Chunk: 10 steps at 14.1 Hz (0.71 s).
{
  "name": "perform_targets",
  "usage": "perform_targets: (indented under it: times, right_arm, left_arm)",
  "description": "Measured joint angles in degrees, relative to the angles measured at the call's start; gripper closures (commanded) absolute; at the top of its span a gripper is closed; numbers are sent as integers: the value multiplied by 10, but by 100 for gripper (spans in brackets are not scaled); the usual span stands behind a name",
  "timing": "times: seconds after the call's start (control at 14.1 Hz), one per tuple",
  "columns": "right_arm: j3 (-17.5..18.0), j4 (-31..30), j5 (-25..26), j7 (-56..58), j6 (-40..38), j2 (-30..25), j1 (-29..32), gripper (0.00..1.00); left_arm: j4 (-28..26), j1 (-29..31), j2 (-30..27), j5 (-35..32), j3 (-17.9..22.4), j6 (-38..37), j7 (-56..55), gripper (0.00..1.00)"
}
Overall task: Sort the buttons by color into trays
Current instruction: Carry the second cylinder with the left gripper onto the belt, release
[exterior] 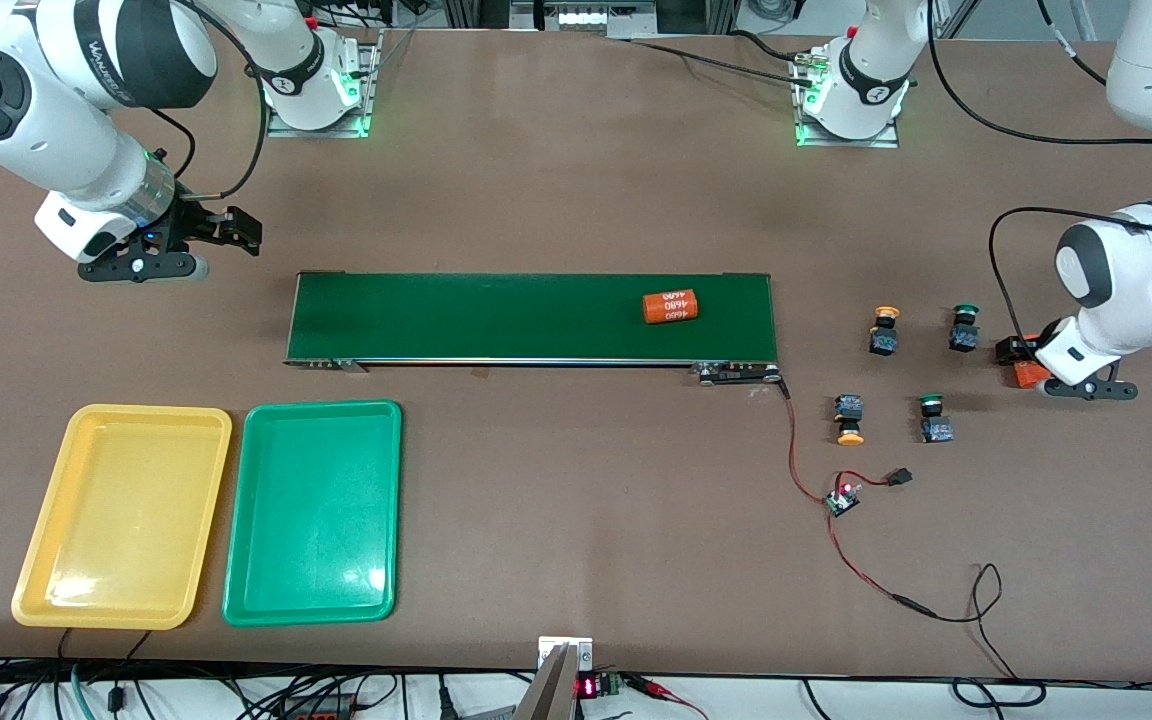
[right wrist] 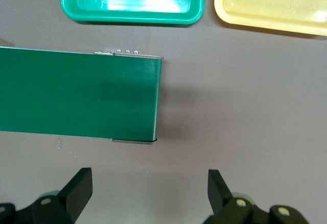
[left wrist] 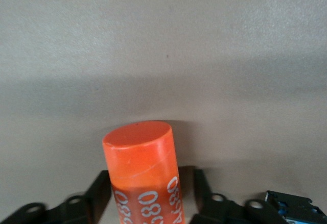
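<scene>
The left hand point(left wrist: 148, 203) is sitting low at the left arm's end of the worktop point(exterior: 576, 200), with its two fingers point(left wrist: 97, 196) standing on either side of an orange cylinder point(left wrist: 143, 173) marked "4680". The fingers are still open wider than the cylinder, and they are not squeezing it yet. The right hand point(exterior: 241, 232) is hanging released, fingers point(right wrist: 79, 188) spread wide with nothing between them, over the bare worktop near the right arm's end of the dark green conveyor belt point(exterior: 496, 315); that arm is waiting.

The four buttons are standing apart from one another on the worktop, between the belt's end and the left hand. A yellow-capped button point(exterior: 884, 330) and a green-capped button point(exterior: 963, 328) are sitting in the row farther from the front camera; another yellow-capped one point(exterior: 848, 418) and another green-capped one point(exterior: 935, 418) are sitting in the nearer row. Each is showing a black-and-blue body.

The yellow tray point(exterior: 126, 515) and the green tray point(exterior: 314, 510) are lying side by side, nearer the front camera than the belt, toward the right arm's end. A second orange cylinder point(exterior: 671, 306) is lying on the belt.
</scene>
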<state>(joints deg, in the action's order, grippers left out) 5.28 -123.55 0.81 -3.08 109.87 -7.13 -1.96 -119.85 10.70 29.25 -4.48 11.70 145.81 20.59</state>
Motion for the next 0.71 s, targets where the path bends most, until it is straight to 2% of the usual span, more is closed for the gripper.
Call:
perform_targets:
  times: [0.14,0.28,0.5,0.71]
  right_arm:
    - [0,0,0,0,0,0,0,0]
    - [0,0,0,0,0,0,0,0]
    - [0,0,0,0,0,0,0,0]
    - [-1,0,0,0,0,0,0,0]
  left_arm:
    - [5,0,-4,0,0,-12,0,82]
    - [23,-1,-18,0,-6,-68,1,83]
    - [93,-3,-52,0,-48,-248,1,86]
    - [144,-6,-82,0,-110,-368,1,86]
